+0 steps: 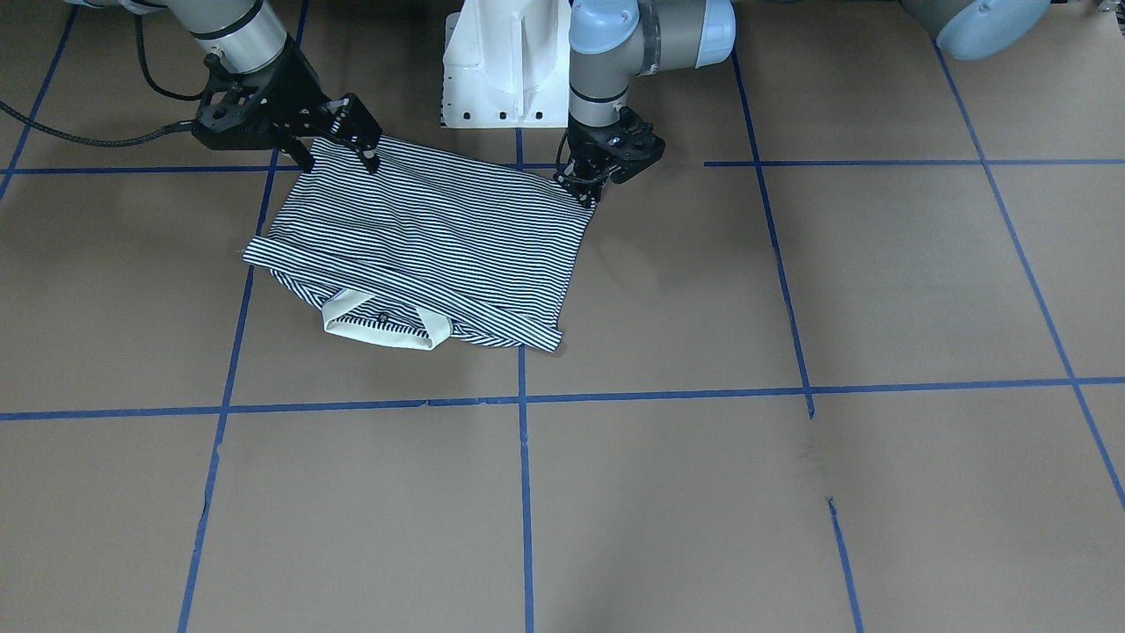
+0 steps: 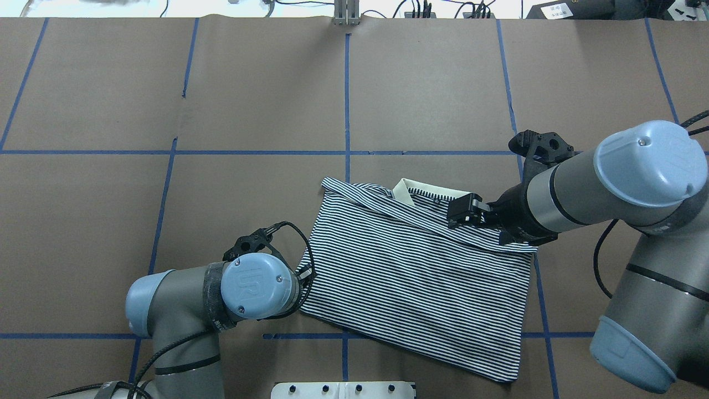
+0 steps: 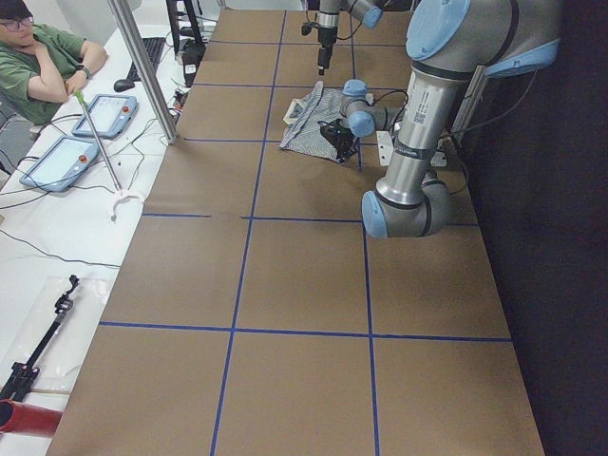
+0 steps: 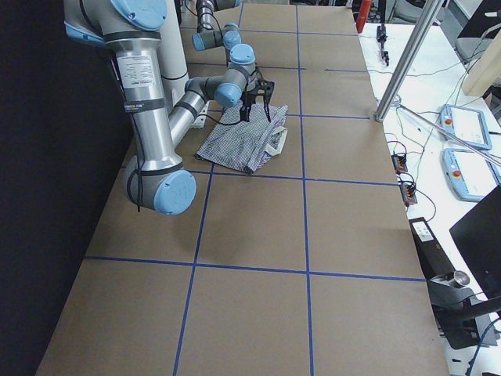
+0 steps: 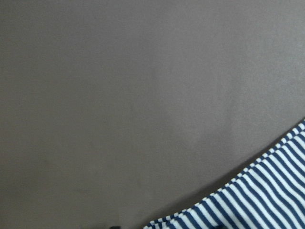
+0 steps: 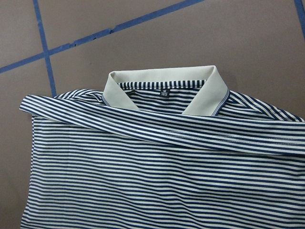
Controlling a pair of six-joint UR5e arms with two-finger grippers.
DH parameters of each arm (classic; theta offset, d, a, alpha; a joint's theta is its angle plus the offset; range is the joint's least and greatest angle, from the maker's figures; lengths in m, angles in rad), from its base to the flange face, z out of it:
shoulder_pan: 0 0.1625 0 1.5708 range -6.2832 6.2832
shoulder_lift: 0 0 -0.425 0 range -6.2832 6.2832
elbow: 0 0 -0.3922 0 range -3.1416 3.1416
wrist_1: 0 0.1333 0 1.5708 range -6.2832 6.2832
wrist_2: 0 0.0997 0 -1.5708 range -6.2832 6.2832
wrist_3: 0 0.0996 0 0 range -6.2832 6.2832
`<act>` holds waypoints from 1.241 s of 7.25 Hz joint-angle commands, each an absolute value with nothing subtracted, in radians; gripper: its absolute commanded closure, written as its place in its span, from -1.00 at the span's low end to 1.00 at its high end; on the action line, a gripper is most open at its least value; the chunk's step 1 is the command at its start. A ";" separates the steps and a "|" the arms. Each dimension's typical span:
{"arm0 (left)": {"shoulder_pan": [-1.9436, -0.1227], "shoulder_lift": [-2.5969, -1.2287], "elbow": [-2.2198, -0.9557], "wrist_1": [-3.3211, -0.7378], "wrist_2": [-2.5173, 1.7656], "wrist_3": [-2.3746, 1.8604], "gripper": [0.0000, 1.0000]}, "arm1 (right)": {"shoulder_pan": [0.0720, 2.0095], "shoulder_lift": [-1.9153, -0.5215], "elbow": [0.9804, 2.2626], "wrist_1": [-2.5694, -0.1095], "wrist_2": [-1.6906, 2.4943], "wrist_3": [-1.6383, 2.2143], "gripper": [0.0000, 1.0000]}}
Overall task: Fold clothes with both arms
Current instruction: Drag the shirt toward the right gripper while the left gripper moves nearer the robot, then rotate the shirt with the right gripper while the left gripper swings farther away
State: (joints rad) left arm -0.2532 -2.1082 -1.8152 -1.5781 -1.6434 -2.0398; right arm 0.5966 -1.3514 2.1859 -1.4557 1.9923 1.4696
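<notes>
polo shirt (image 2: 410, 277) with thin navy and white stripes lies flat on the brown surface (image 2: 249, 94), close to the edge where the robot stands and about midway along it. its cream collar (image 6: 164, 81) points toward the far edge, and a striped sleeve is folded across the body just below the collar. the hem runs along the robot's side, near the white pedestal base (image 1: 505, 61).

the left hand (image 1: 587, 192) points straight down at one hem corner, its fingers drawn together on the cloth, so it looks pinched on that corner. the right hand (image 1: 338, 158) hangs well above the shirt with its fingers spread wide apart, gripping nothing. blue tape lines (image 1: 523, 457) cross the surface in a grid, and one passes under the shirt.
</notes>
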 commanded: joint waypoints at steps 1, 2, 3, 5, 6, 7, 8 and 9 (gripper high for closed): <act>-0.255 -2.109 -1.825 -1.577 -1.643 -2.022 1.00 | 0.597 -1.351 2.184 -1.456 1.991 1.471 -1.00; -0.270 -2.108 -1.830 -1.577 -1.643 -2.019 1.00 | 0.597 -1.353 2.184 -1.456 1.991 1.471 -1.00; -0.302 -2.105 -1.829 -1.577 -1.643 -1.981 1.00 | 0.597 -1.351 2.184 -1.456 1.991 1.471 -1.00; -0.391 -2.103 -1.822 -1.572 -1.644 -1.867 1.00 | 0.597 -1.353 2.181 -1.456 1.988 1.470 -1.00; -0.432 -2.105 -1.815 -1.574 -1.643 -1.811 1.00 | 0.598 -1.353 2.177 -1.456 1.988 1.471 -1.00; -0.468 -2.111 -1.807 -1.580 -1.640 -1.766 1.00 | 0.604 -1.353 2.177 -1.456 1.988 1.471 -1.00; -0.518 -2.121 -1.795 -1.585 -1.638 -1.682 1.00 | 0.610 -1.356 2.177 -1.456 1.988 1.471 -1.00; -0.563 -2.161 -1.710 -1.623 -1.614 -1.607 1.00 | 0.614 -1.356 2.177 -1.456 1.988 1.471 -1.00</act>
